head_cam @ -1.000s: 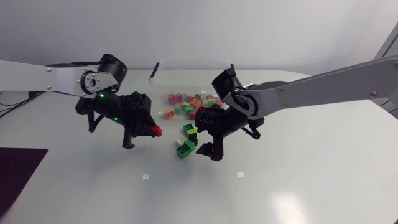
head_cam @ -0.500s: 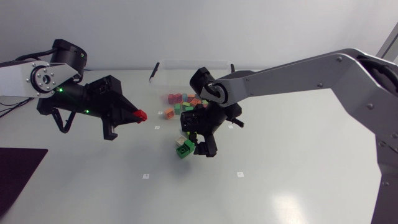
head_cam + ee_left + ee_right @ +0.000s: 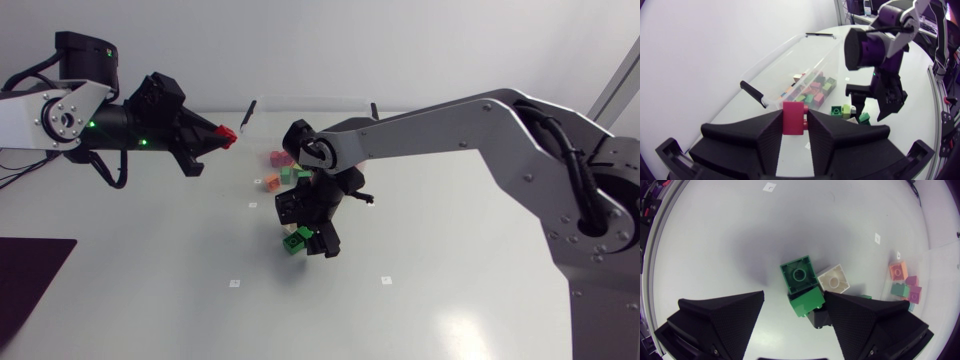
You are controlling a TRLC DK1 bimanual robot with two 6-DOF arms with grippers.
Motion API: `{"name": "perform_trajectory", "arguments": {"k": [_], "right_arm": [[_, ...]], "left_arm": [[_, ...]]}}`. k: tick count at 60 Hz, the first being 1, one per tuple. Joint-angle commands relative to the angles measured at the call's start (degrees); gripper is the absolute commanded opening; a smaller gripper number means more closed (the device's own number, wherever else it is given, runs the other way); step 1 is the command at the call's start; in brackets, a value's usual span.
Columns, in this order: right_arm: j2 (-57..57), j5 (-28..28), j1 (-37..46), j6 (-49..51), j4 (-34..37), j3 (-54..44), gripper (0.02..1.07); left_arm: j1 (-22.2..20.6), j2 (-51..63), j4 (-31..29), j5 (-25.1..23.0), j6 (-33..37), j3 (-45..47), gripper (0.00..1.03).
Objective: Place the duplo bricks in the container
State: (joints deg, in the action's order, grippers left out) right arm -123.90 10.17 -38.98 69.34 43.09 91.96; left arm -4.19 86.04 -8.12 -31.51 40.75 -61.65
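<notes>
The white bench (image 3: 450, 300) carries a clear container (image 3: 785, 65) holding a heap of mixed bricks (image 3: 810, 90). The long right arm (image 3: 450, 120) stretches past the middle, and the left arm (image 3: 60, 110) is raised near the container's end. The right pincer (image 3: 794, 296) hangs wide open and empty above a green brick (image 3: 800, 275), with a white brick (image 3: 836, 280) just beside it. The left pincer (image 3: 795, 112) is clamped tight on a red brick (image 3: 229, 131), held in the air.

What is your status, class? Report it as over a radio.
Left gripper shut on red brick, near container. Right gripper open over green bricks on table. Nothing seen blocking the container.
</notes>
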Motion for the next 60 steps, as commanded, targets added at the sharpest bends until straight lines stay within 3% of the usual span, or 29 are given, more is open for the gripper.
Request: {"name": "perform_trajectory", "arguments": {"k": [1, 10, 17, 34, 60], "right_arm": [[-1.8, -0.4, -0.7, 2.1, 1.2, 1.8, 0.76], [-1.3, -0.4, -0.9, 2.1, 2.3, 1.6, 0.55], [-0.9, -0.4, -0.8, 2.0, 2.3, 0.9, 0.54], [2.1, -0.4, -0.7, 1.5, 1.6, -3.2, 0.31], [11.3, -1.0, 2.3, 0.9, 1.1, -8.1, 0.3]], "left_arm": [[0.3, 2.8, 2.0, -0.1, -4.2, -4.1, 0.25], [0.1, 8.4, 5.7, 0.8, -9.5, -9.9, 0.25], [-0.3, 12.7, 6.3, 0.9, -11.0, -13.8, 0.25], [-1.4, 19.3, 6.2, 1.7, -12.5, -21.8, 0.26], [-3.9, 25.2, 4.6, 2.9, -13.2, -29.4, 0.26]]}}
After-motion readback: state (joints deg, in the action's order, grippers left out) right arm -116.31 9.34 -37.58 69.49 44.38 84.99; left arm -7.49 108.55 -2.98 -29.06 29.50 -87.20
